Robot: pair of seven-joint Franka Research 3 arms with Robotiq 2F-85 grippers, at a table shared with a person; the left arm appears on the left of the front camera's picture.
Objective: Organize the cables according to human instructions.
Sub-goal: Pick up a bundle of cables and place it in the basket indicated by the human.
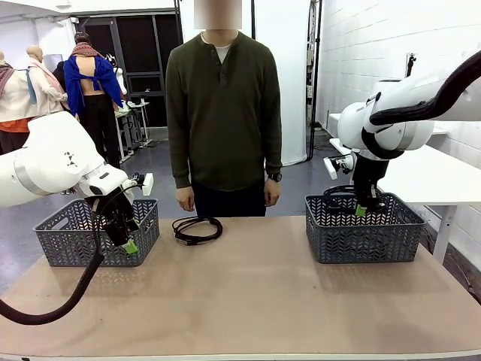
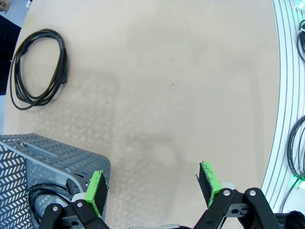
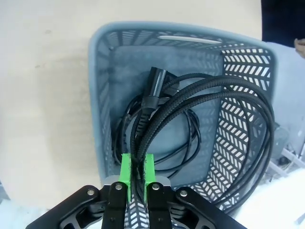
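Observation:
One coiled black cable (image 1: 198, 229) (image 2: 38, 69) lies on the table in front of the person. My left gripper (image 1: 129, 245) (image 2: 153, 183) hangs open and empty just in front of the left grey basket (image 1: 71, 233) (image 2: 33, 162), where another cable (image 2: 40, 195) lies inside. My right gripper (image 1: 362, 210) (image 3: 137, 174) is shut on a looped black cable (image 3: 209, 100), held over the right grey basket (image 1: 364, 237) (image 3: 102, 95). Its plug (image 3: 153, 88) hangs down into the basket. A further cable (image 3: 188, 143) rests on that basket's floor.
The person stands at the far edge with both hands (image 1: 186, 199) hanging down. A white table (image 1: 436, 177) stands behind the right basket. The table's near edge (image 2: 281, 95) has a metal rim.

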